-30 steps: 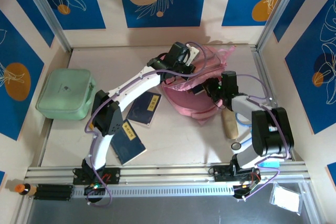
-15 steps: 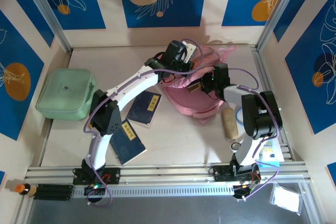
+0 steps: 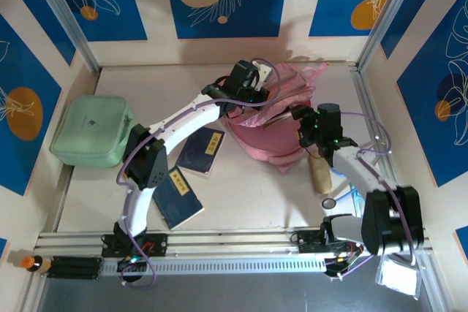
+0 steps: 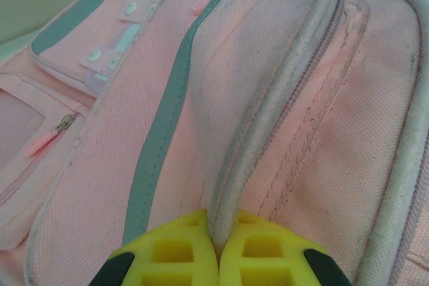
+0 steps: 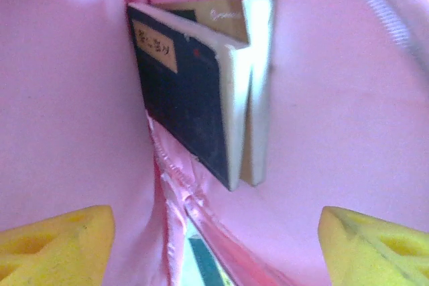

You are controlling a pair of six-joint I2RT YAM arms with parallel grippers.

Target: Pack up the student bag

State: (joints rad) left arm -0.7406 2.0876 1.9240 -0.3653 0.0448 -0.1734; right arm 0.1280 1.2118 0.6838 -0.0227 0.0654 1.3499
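Observation:
The pink student bag (image 3: pixel 265 145) lies open-mouthed in the middle of the table. My left gripper (image 3: pixel 251 84) is at its far top edge, shut on the bag's grey zipper rim (image 4: pixel 268 118), which runs up from between the yellow fingers (image 4: pixel 175 252). My right gripper (image 3: pixel 302 123) is at the bag's right opening. In the right wrist view it (image 5: pixel 214 246) stands open with nothing between its fingers. Ahead of it, inside the pink lining (image 5: pixel 67 98), a dark blue book (image 5: pixel 181 98) stands against a second book (image 5: pixel 260 85).
A mint-green case (image 3: pixel 91 131) sits at the left. Two dark blue books (image 3: pixel 201 150) (image 3: pixel 178 196) lie on the table left of the bag. A tan roll (image 3: pixel 319 173) and a small round object (image 3: pixel 330 202) lie near the right arm.
My right gripper has opened and moved slightly up and to the right, still at the bag's mouth; the book stays inside. The left gripper keeps its hold on the rim.

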